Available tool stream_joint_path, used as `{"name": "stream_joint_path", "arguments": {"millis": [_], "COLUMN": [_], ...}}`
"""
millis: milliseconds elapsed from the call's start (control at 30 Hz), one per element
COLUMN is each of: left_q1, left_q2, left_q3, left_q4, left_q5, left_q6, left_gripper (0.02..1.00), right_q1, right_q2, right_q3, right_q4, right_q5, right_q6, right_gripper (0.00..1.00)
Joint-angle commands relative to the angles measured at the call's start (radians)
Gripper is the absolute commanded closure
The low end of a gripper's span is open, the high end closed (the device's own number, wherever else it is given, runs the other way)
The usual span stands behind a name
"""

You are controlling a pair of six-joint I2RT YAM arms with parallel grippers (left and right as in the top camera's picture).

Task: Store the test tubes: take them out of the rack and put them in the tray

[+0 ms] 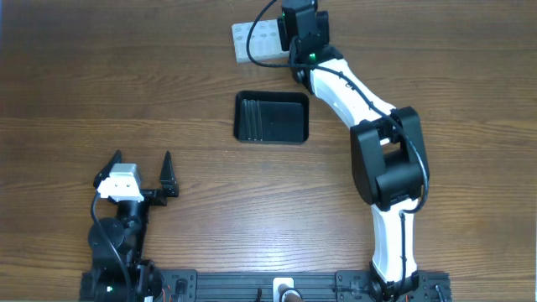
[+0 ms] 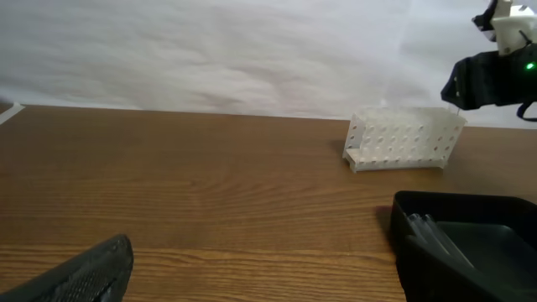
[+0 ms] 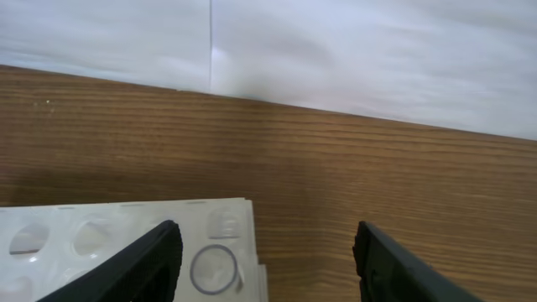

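Right end effector [image 3: 267, 252] spread above the rack's [image 3: 101, 239] end; left end effector [image 1: 142, 159] spread near its base.
Corner test tube [image 3: 211, 268] sits off-centre between the fingers [image 3: 151, 260]: the arm should centre on it, descend straight, pinch lightly, then lift vertically toward the tray [image 1: 294, 122].
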Motion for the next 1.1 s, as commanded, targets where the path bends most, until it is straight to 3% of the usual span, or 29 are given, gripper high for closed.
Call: {"name": "stream_joint_path", "arguments": {"millis": [33,167,633,1100], "left_q1": [0.006,0.006,0.006,0.006], "left_q2": [-0.008,-0.008,-0.008,-0.008], "left_q3": [-0.005,-0.005,-0.005,-0.005], "left_q4": [-0.003,-0.003,-0.003,-0.003], "left_q5": [0.013,0.013,0.013,0.013], "left_q6": [0.007,0.007,0.007,0.007], "left_gripper": [0.018,0.018,0.018,0.018], "right_q1": [-0.001,-0.001,-0.001,-0.002], "right_q2": [0.039,0.042,0.042,0.038], "right_q3": [0.0,0.0,0.0,0.007], "right_q4": [0.021,0.028,0.053,0.057], "right_q5": [-0.017,-0.02,-0.088,-0.088], "right_q6": [-0.008,-0.007,0.008,0.008], "right_gripper": [0.354,0.413,0.77,0.91]}}
